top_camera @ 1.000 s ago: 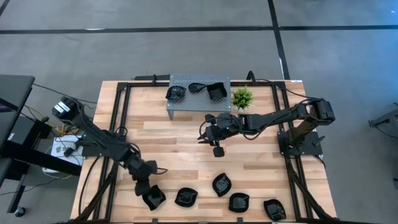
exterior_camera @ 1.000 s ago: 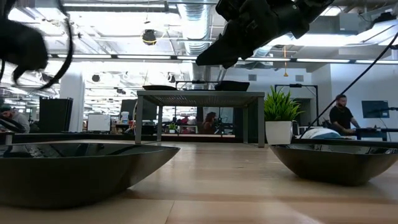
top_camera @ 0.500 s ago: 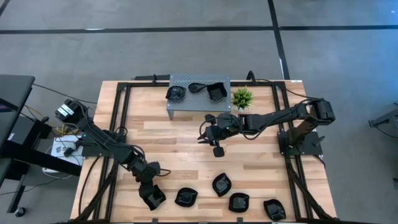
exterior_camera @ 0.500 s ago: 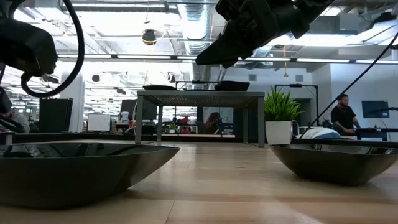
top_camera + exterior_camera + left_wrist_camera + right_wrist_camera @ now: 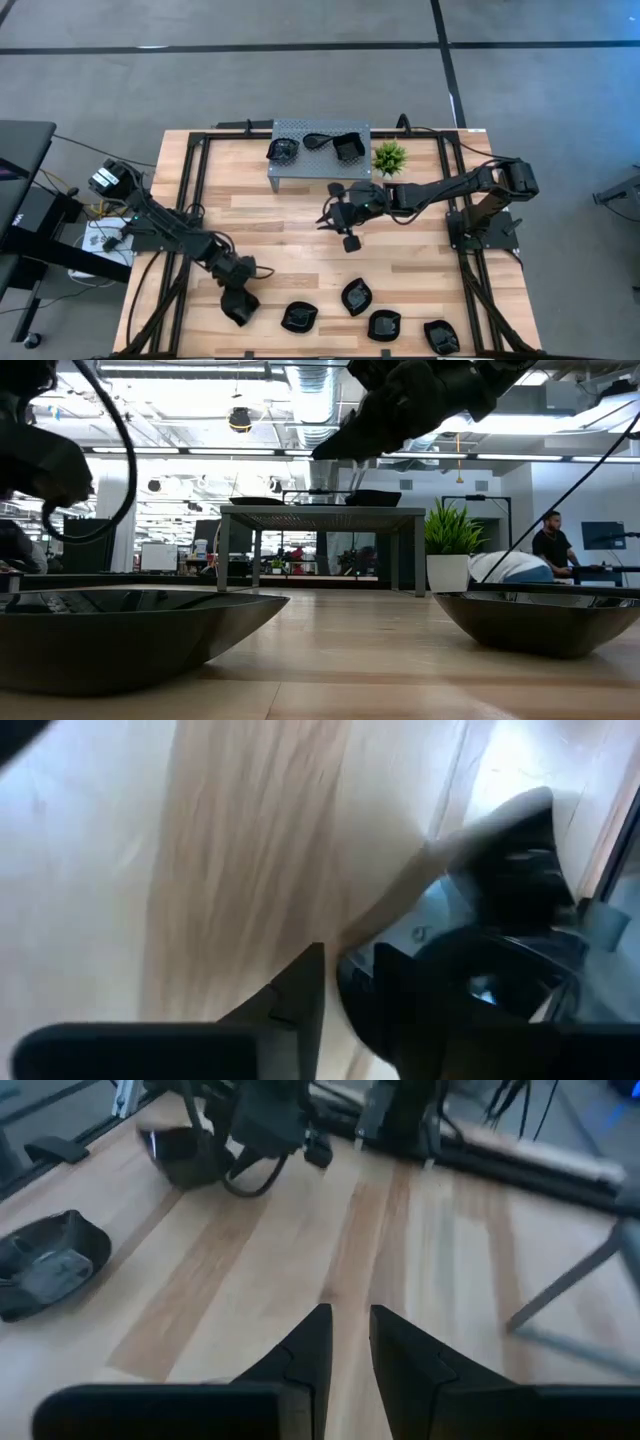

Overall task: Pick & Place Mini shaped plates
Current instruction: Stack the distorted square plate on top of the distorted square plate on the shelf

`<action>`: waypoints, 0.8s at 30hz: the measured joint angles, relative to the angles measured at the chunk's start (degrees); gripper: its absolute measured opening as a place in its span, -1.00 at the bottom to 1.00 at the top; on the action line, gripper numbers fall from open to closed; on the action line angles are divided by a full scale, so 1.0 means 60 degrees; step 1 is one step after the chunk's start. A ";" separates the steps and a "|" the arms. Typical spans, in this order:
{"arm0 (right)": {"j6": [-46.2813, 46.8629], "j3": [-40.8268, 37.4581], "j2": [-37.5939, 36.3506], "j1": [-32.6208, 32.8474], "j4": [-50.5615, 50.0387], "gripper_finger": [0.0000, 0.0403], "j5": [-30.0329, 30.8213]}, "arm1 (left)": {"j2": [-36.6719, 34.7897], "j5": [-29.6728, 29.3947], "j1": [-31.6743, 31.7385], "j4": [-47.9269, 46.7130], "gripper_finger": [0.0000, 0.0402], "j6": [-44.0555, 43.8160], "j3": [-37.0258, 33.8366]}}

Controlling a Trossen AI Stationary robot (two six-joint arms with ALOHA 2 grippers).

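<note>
Several glossy black mini plates lie flat along the table's near edge [image 5: 298, 317] [image 5: 355, 296] [image 5: 384, 324] [image 5: 441, 336]. Three more sit on top of the grey perforated stand [image 5: 320, 155]. My left gripper [image 5: 238, 292] is at the near left, closing on another mini plate [image 5: 234, 311], which also shows in the left wrist view as the plate [image 5: 490, 970]. My right gripper [image 5: 349, 240] hangs part open over the table's middle, in front of the stand, holding nothing [image 5: 350, 1325]. In the low view two plates [image 5: 130, 635] [image 5: 540, 622] fill the foreground. My left gripper is closing on the near-left plate's rim [image 5: 350, 1005], which runs up between the two fingers; one finger [image 5: 400, 990] lies over the dish's hollow and the other outside it. The fingers come from above, slanting toward the near edge. The plate sits tilted; whether its low edge rests on the wood I cannot tell.
A small green plant [image 5: 389, 157] stands right of the stand. Black frame rails [image 5: 200, 180] run along the table's left and right sides. Bare wood lies between the stand and the near row of plates. People sit in the room beyond [image 5: 548, 545].
My left gripper has come down a little at the near-left plate. That plate has shifted slightly left and tipped up out of its flat position.
</note>
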 joint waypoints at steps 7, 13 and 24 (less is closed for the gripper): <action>-0.0445 0.0145 0.0634 0.0018 0.1351 -0.67 -0.0011 | -0.0004 -0.0188 0.0284 0.0138 -0.95 0.1206 0.0015; -0.0873 0.0979 0.1637 0.0066 0.0907 -0.63 -0.0821 | -0.0071 -0.0406 0.0783 0.0124 -0.95 0.1360 0.0019; -0.1309 0.2718 0.2228 0.0860 -0.0890 -0.37 -0.1090 | -0.0450 -0.0106 0.2814 0.0102 -0.94 0.2882 0.0019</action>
